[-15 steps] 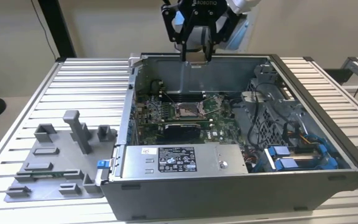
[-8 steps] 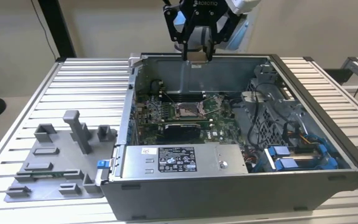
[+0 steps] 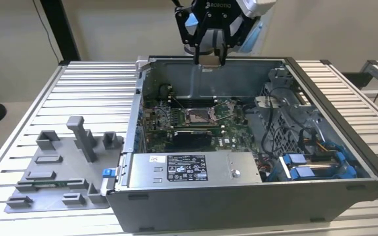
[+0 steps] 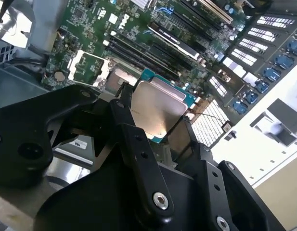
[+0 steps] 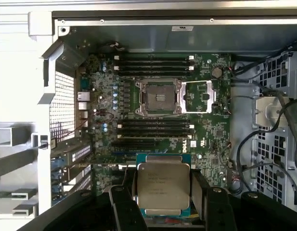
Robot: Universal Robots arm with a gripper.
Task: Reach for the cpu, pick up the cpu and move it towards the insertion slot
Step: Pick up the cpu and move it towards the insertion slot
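Silvery chip plate — the cpu [image 3: 210, 61] — sits clamped between the fingers of the gripper [image 3: 210, 63], held high over the far wall of the open computer case [image 3: 346, 162] in the exterior view. Well below the gripper, down on the green circuit board [image 3: 235, 132], lies the insertion slot [image 3: 196, 116], its metal frame swung open with the dark centre exposed. Judged from this: pick-up is done, carry is under way, the chip not yet over the socket. On the table [image 3: 84, 88], well off toward the exterior view's left, stands a grey fixture tray [image 3: 51, 182] of plastic blocks.

Second wrist view: the cpu [image 4: 155, 108] is gripped by two opposite edges, flat face showing, the black fingers [image 4: 122, 113] closed on it. An edge grip probably keeps the underside free for seating. The open metal frame [image 4: 88, 67] shows beyond the gripper, on the board.

First wrist view: looks straight down past the gripper [image 5: 162, 192] into the case. The cpu [image 5: 163, 185] is held level, roughly square to the board edges — sensible, since the socket accepts it in one alignment only. The insertion slot [image 5: 157, 97] lies ahead of the gripper and well apart, with long black memory slots [image 5: 155, 130] between it and the chip. A silver bracket [image 5: 200, 97] lies just beside the socket.
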